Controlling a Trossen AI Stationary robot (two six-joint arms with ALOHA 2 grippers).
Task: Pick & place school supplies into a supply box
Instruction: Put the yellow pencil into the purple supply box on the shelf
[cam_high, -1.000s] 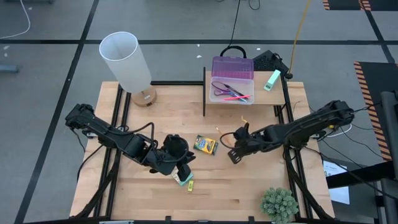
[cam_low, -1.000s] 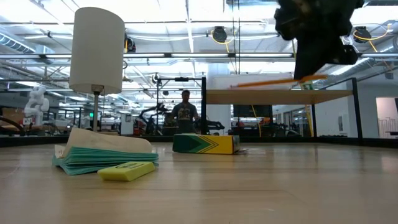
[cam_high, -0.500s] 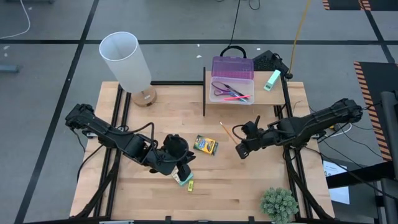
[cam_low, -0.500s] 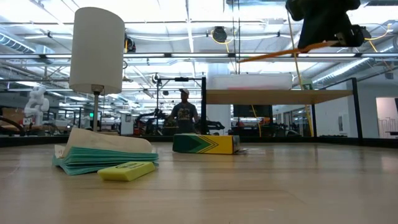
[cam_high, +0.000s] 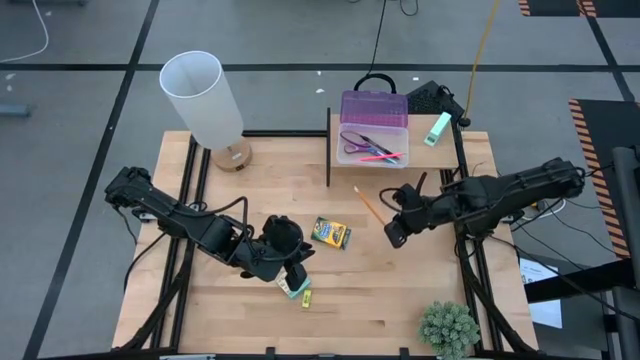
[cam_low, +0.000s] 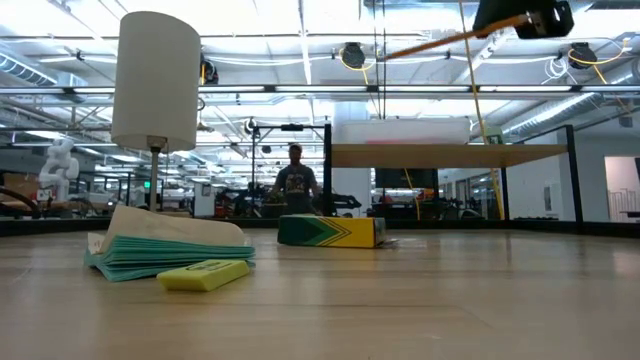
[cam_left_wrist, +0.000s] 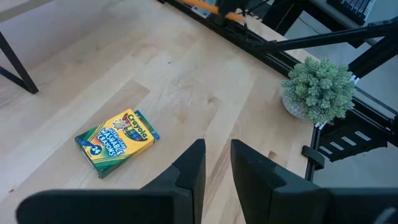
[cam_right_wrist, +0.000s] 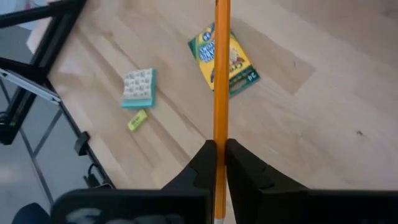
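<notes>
Pale wood desk (cam_high: 400, 290) in a lab hall – a person (cam_low: 295, 180) stands far off. Right gripper (cam_high: 392, 228), centre-right, jaws pinching the pencil (cam_high: 368, 207); box (cam_high: 373, 140) top centre. Left gripper (cam_high: 293, 267) hides its jaws – cannot tell.

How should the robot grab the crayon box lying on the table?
From straight above, across the crayon box's two long edges, near its middle. It lies flat on the table, so its narrow width suits the jaws best, and nothing crowds those sides. The right gripper already holds the orange pencil.
</notes>
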